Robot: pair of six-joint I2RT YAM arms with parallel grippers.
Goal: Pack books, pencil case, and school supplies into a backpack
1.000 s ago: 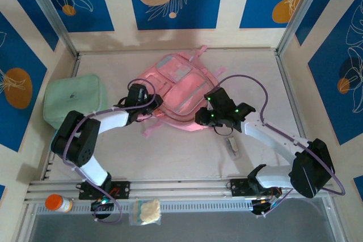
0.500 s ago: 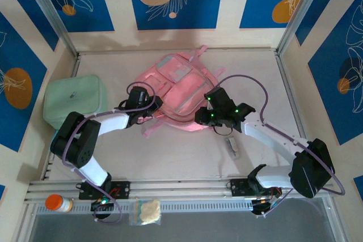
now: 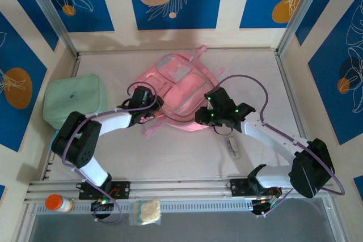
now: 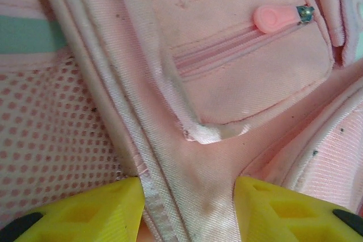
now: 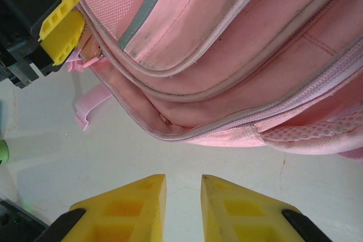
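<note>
The pink backpack (image 3: pixel 180 93) lies flat at the middle of the table. My left gripper (image 3: pixel 152 106) is at its lower-left edge. In the left wrist view this gripper (image 4: pixel 189 208) stands open, and a fold of the backpack (image 4: pixel 193 157) with a zip seam lies between its yellow fingers. A pink zip pull (image 4: pixel 275 18) shows on a pocket above. My right gripper (image 3: pixel 199 118) hovers by the bag's lower-right edge. Its jaws (image 5: pixel 184 196) are a little apart, with bare table between them and the backpack (image 5: pixel 215 55) just ahead. A small pale oblong of the school supplies (image 3: pixel 232 144) lies on the table near the right arm. The books and the pencil case are out of view.
A padded mint-green zip case (image 3: pixel 74 101) sits at the left side of the table. An orange-capped bottle (image 3: pixel 58 203) and a small clear bag (image 3: pixel 148 211) lie on the front rail. A loose pink strap (image 5: pixel 88 106) trails from the bag onto the table.
The left gripper's jaws have widened, and it has edged slightly right along the backpack's edge. The right arm has not moved.
</note>
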